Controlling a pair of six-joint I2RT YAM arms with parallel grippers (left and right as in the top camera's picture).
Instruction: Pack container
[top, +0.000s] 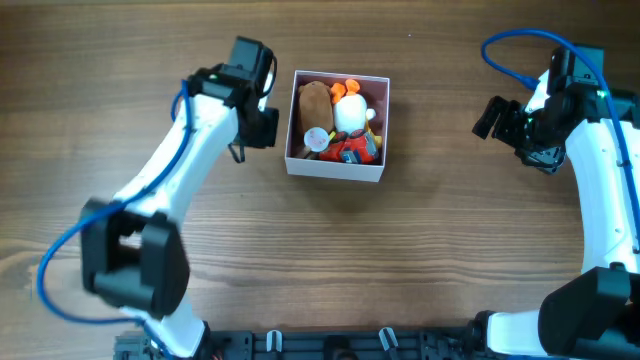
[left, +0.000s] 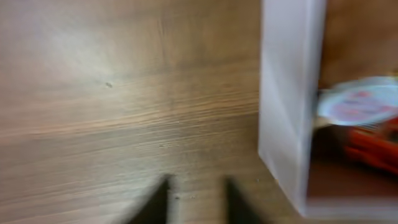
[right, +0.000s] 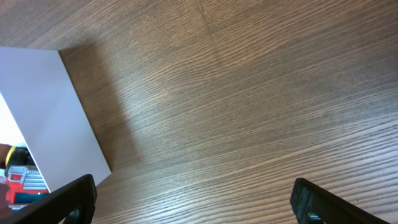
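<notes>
On wooden table (top: 450, 260), filled container (top: 335, 170)

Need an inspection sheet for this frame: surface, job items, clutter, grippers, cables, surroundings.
Surface: wooden table, no spills or debris seen.
Job's things: container, open top, white walls, holding a brown plush, a white-and-orange toy and a red toy.
Clutter: nothing seen outside the container.
Grippers: left gripper nearly closed and empty, beside the container's left wall; view blurred. Right gripper wide open and empty, apart from the container.
Cables: left-arm blue cable and right-arm blue cable both loop off the container.
Surroundings: black mounting rail along the near edge.
</notes>
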